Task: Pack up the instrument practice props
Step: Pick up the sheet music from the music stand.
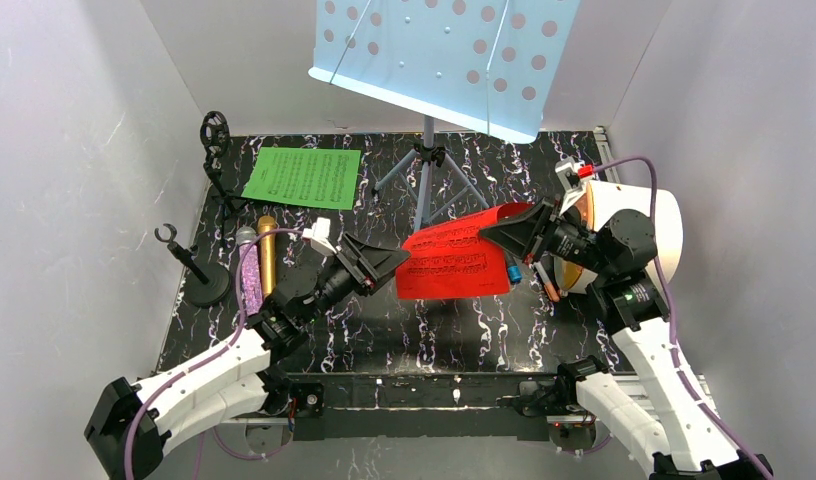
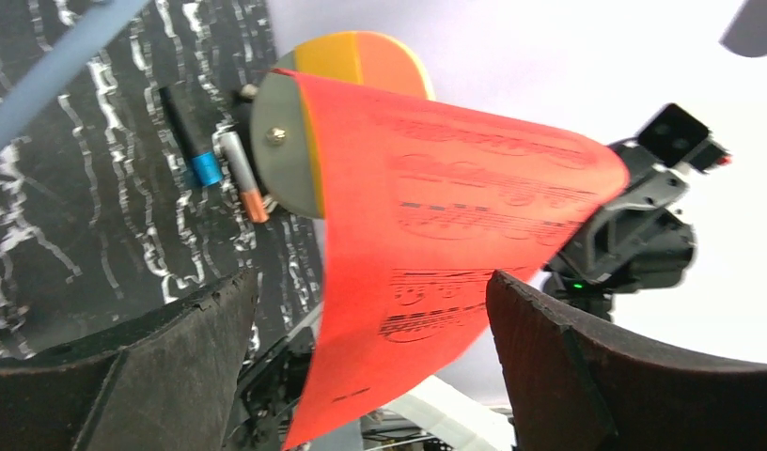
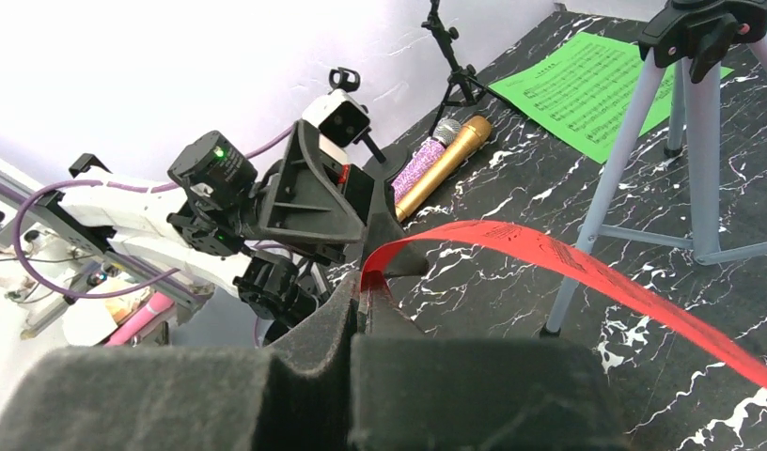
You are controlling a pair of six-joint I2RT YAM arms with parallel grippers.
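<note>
Overhead, the red score sheet [image 1: 454, 262] hangs curled above the desk [image 1: 384, 330], in front of the tripod legs [image 1: 424, 185] and between the two arms.

The right fingers [image 3: 361, 310] are pressed together on one edge of that sheet. The right wrist view confirms this pinch, and so does the top view. The left fingers [image 1: 389, 260] are spread wide and hold nothing. The left wrist view shows the sheet's free end across the gap ahead of them; contact cannot be determined.

Only the top view shows the pale blue perforated music rack [image 1: 444, 60]. Only the left wrist view shows clearly two pens [image 2: 194, 132] lying beside a round grey and orange object [image 2: 286, 141].

Count:
- **Score sheets:** two. The red one is held, and the green score sheet [image 1: 302, 177] lies flat at back left.
- **Microphones:** two. The gold microphone [image 1: 267, 255] and the purple glitter microphone [image 1: 250, 275] lie side by side at left.
- **Thin black mic mounts [image 1: 199, 275]:** two. One stands by the left edge, the other in the back left corner.
- **Music rack:** one.
</note>
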